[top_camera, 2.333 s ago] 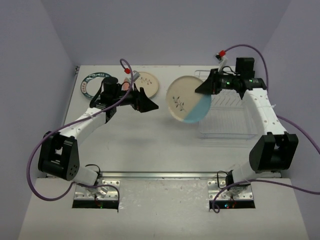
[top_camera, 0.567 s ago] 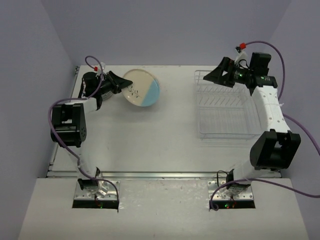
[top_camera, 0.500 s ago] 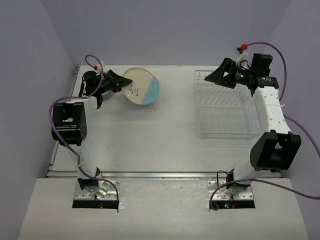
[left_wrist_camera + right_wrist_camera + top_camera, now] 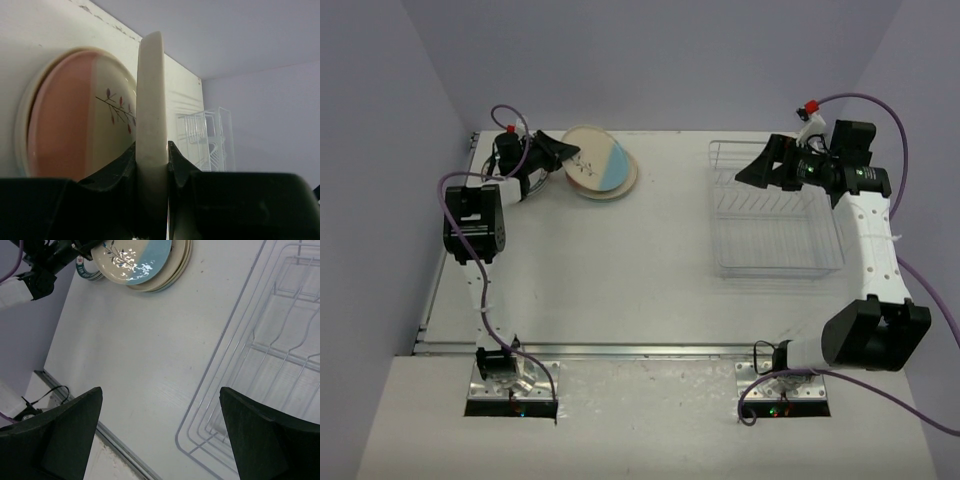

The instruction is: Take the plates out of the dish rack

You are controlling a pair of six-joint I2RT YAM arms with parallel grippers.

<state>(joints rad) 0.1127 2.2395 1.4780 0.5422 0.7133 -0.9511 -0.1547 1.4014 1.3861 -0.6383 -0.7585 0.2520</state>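
Note:
My left gripper (image 4: 556, 151) is shut on the rim of a cream and light blue plate (image 4: 601, 161) at the table's far left. It holds the plate low over a stack of plates (image 4: 618, 185). In the left wrist view the held rim (image 4: 151, 95) stands edge-on between my fingers (image 4: 151, 148), with a pinkish and cream plate (image 4: 70, 115) close beside it. The dish rack (image 4: 775, 225) at the right holds no plates. My right gripper (image 4: 752, 171) is open and empty over the rack's far left corner; its wrist view shows the wide gap between the fingertips (image 4: 160, 390).
A plate with a green rim (image 4: 82, 271) lies left of the stack, mostly behind my left arm. The rack's wire rails (image 4: 280, 350) fill the right of the right wrist view. The table's near edge rail (image 4: 640, 349) runs in front of the arm bases.

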